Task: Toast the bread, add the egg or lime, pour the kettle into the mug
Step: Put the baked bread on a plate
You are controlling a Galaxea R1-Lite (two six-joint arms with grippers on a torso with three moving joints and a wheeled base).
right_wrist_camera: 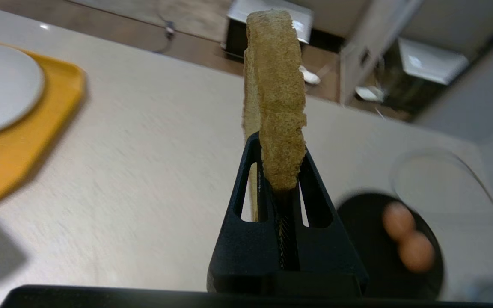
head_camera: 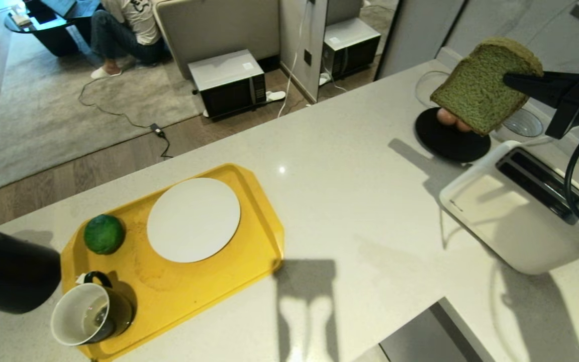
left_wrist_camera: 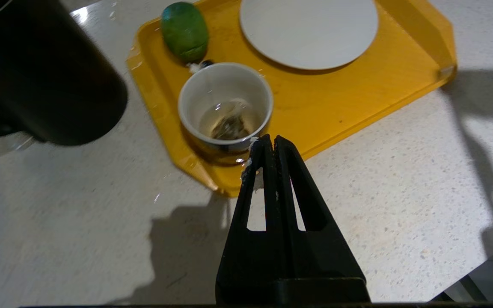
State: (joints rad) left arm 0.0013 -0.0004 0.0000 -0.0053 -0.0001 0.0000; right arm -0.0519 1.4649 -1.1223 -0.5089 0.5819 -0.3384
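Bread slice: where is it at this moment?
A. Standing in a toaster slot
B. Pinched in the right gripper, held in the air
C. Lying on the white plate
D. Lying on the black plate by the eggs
B. The right gripper is clamped on the bread, which hangs in the air just beyond the toaster, whose slots are empty.

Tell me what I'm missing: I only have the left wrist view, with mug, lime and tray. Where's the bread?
Observer: The right gripper holds the bread in the air, shut on one edge.
Operator: Is it near the toaster?
Observer: It hangs above the counter just beyond the toaster, over a black plate, not yet over the slots.
Operator: Eggs?
Observer: Two eggs show on that black plate; the bread may hide more.
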